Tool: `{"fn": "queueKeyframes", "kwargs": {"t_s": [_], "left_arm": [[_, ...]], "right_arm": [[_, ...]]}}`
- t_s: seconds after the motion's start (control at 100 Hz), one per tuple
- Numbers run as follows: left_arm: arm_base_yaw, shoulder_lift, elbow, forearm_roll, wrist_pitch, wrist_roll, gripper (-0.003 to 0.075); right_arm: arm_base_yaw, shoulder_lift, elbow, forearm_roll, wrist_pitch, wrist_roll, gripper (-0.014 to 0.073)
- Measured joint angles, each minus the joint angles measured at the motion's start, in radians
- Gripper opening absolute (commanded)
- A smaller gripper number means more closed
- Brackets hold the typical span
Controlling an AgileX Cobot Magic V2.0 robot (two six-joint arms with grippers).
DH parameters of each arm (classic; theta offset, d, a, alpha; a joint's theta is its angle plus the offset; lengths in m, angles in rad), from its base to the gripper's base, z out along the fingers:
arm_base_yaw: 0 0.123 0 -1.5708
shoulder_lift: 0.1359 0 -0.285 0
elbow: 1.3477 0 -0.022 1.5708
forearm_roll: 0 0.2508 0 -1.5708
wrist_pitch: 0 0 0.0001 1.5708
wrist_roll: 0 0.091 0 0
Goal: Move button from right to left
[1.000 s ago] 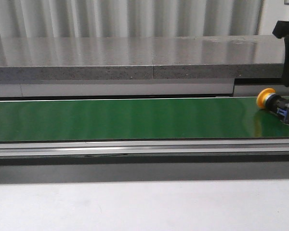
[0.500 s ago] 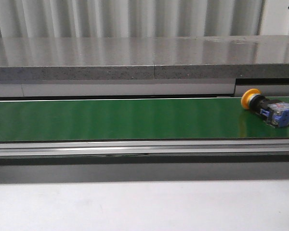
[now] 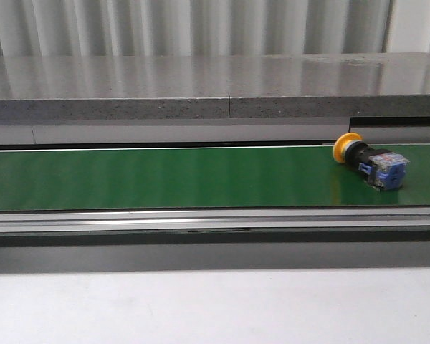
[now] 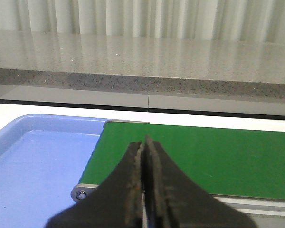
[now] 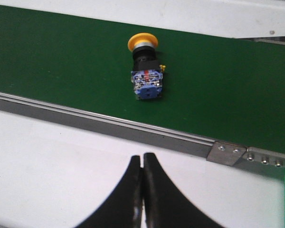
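The button (image 3: 370,163) is lying on its side on the green conveyor belt (image 3: 172,175), toward the belt's right end as you are looking from the front. Its yellow-orange cap is pointing left and toward the far edge, and its blue-and-clear block is trailing toward the near edge. In the right wrist view you are seeing the same button (image 5: 145,68) alone on the belt, nothing touching it.

Your right gripper (image 5: 142,164) is hanging over the white table beside the belt's near rail, fingers pressed together and holding nothing. Your left gripper (image 4: 144,149) is likewise closed and empty, sitting above the belt's left end, where a blue tray (image 4: 23,166) is lying just beside the roller.
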Motion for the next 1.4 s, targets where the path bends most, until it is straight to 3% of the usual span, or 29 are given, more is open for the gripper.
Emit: {"fn": "queueKeyframes", "kwargs": {"t_s": [0.28, 0.48, 0.68, 0.87, 0.94, 1.0, 1.09, 1.15, 1.2, 1.4], "left_arm": [[0.000, 0.000, 0.000, 0.000, -0.038, 0.000, -0.0020], [0.000, 0.000, -0.005, 0.000, -0.081, 0.000, -0.0020], [0.000, 0.025, -0.133, 0.005, 0.090, 0.000, -0.0020], [0.000, 0.197, -0.323, 0.000, 0.329, 0.000, -0.0004], [0.000, 0.265, -0.372, 0.005, 0.376, 0.016, 0.0086], [0.000, 0.313, -0.402, 0.007, 0.390, 0.055, 0.0215], [0.000, 0.376, -0.429, 0.007, 0.395, 0.084, 0.0475], [0.000, 0.405, -0.434, 0.007, 0.377, 0.091, 0.0564], [0.000, 0.420, -0.435, 0.007, 0.349, 0.093, 0.0592], [0.000, 0.470, -0.452, 0.007, 0.266, 0.097, 0.0585]], "right_arm": [[0.000, -0.273, 0.135, 0.000, -0.036, -0.005, -0.0067], [0.000, -0.366, 0.164, 0.000, -0.080, -0.005, -0.0067], [0.000, -0.373, 0.164, 0.000, -0.097, -0.005, -0.0067], [0.000, -0.373, 0.164, 0.000, -0.098, -0.005, -0.0067], [0.000, -0.374, 0.164, 0.000, -0.099, -0.005, -0.0067], [0.000, -0.374, 0.164, 0.000, -0.099, -0.005, -0.0067], [0.000, -0.374, 0.164, 0.000, -0.100, -0.005, -0.0067], [0.000, -0.374, 0.164, 0.000, -0.100, -0.005, -0.0067], [0.000, -0.374, 0.164, 0.000, -0.100, -0.005, -0.0067], [0.000, -0.374, 0.164, 0.000, -0.101, -0.005, -0.0067]]}}
